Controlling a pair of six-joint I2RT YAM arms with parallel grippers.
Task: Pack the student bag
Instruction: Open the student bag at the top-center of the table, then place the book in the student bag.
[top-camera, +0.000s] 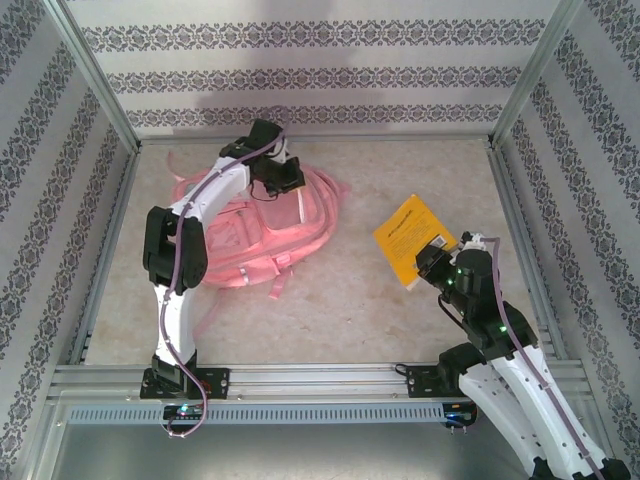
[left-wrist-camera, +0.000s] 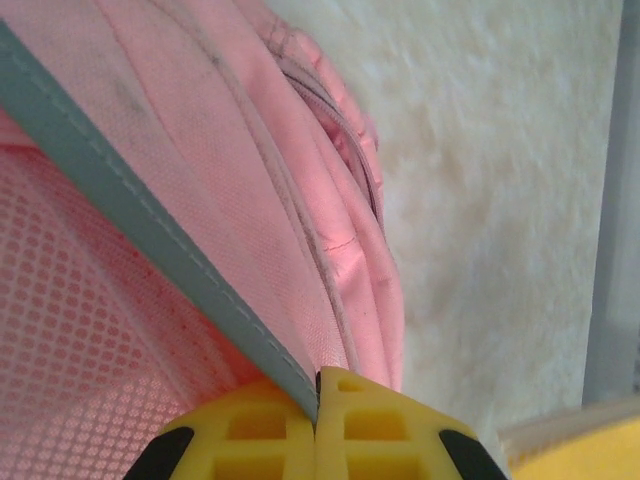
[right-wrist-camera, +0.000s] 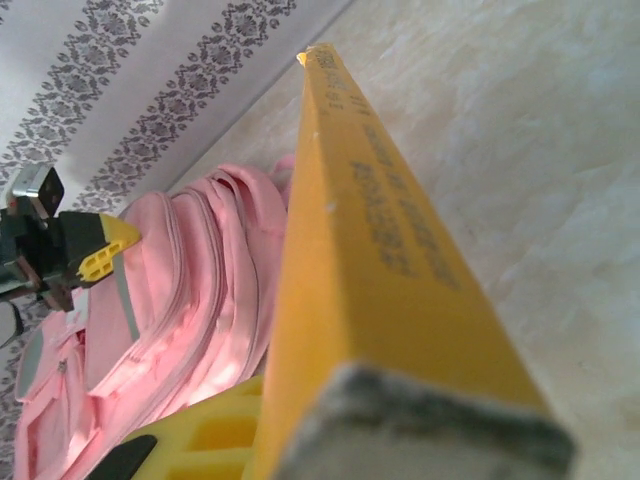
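**Both grippers closed: left on the bag's trim, right on a book**

You see the large pink fabric backpack (top-camera: 265, 235) lying flat on the beige marbled table (top-camera: 350, 310), in the far left part of it. Your left gripper (left-wrist-camera: 317, 395) is at the far side of the bag. Its yellow fingers are pressed together and pinch a pale grey trim strip (left-wrist-camera: 150, 235) of the bag between them. From the fingers, the strip runs up and to the left over pink cloth and pink mesh.

Your right gripper (top-camera: 428, 265) is on the right side of the table, apart from the bag. Its jaws stand narrow and clamp a thin yellow paperback book (top-camera: 408, 235) by its near corner. Whether the book touches the table, I cannot tell.
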